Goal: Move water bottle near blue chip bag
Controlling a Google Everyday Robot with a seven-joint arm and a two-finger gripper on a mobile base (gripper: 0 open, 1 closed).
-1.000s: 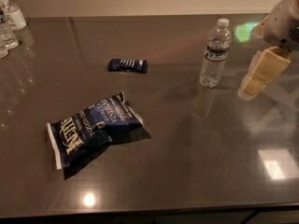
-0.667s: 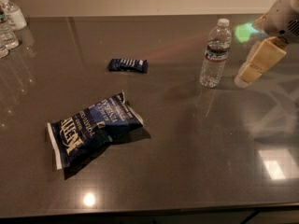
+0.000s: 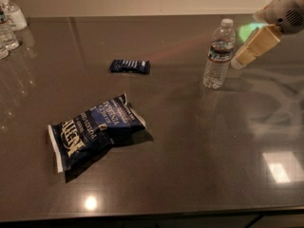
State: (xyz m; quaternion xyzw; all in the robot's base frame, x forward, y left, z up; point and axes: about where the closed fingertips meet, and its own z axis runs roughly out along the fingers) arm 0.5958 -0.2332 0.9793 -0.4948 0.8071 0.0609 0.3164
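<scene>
The water bottle (image 3: pixel 218 53) stands upright on the dark table at the right rear; it is clear and ribbed, with a white cap and a dark label band. The blue chip bag (image 3: pixel 92 129) lies flat at the front left, navy with white lettering, far from the bottle. My gripper (image 3: pixel 241 60) comes in from the upper right corner. It hangs just right of the bottle at label height, close to it but apart from it, and holds nothing that I can see.
A small dark blue flat packet (image 3: pixel 129 66) lies between bottle and bag, nearer the back. A white-topped pump bottle (image 3: pixel 13 12) and small clear bottles (image 3: pixel 6 32) stand at the far left rear corner. The table's front edge (image 3: pixel 152 215) runs along the bottom.
My gripper has moved to the left, closer to the water bottle. The bottle, the bag and the packet have not moved.
</scene>
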